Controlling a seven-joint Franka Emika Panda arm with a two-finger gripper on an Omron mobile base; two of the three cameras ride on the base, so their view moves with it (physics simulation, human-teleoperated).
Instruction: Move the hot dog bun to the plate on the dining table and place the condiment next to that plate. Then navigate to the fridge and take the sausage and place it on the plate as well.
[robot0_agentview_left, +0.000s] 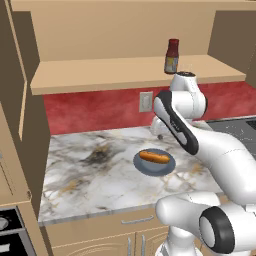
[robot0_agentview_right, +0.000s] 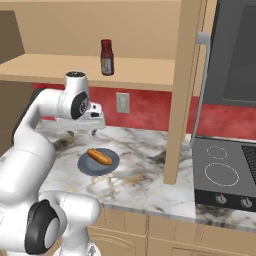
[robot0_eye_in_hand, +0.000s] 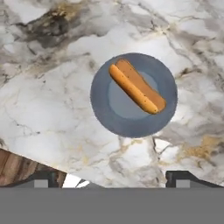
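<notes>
The hot dog bun (robot0_agentview_left: 154, 157) (robot0_agentview_right: 99, 156) (robot0_eye_in_hand: 137, 86) lies slantwise on a small dark blue-grey plate (robot0_agentview_left: 142, 168) (robot0_agentview_right: 87, 167) (robot0_eye_in_hand: 105, 118) on a marble wall counter (robot0_agentview_left: 85, 170). My gripper (robot0_agentview_right: 82, 132) (robot0_eye_in_hand: 113, 179) hovers above the counter just in front of that plate, pointing down, open, with nothing between its fingers. The condiment (robot0_agentview_left: 172, 56) (robot0_agentview_right: 106, 57), a dark-red bottle, stands upright on the wooden shelf (robot0_agentview_left: 115, 75) above the counter. The plate of the task, the dining table, the fridge and the sausage are out of view.
A red backsplash with a wall outlet (robot0_agentview_left: 146, 101) (robot0_agentview_right: 122, 102) runs behind the counter. An open wooden cabinet door hangs right of the small plate, with a cooktop (robot0_agentview_right: 225, 172) beyond it. The counter's front edge (robot0_eye_in_hand: 39, 159) is near the hand.
</notes>
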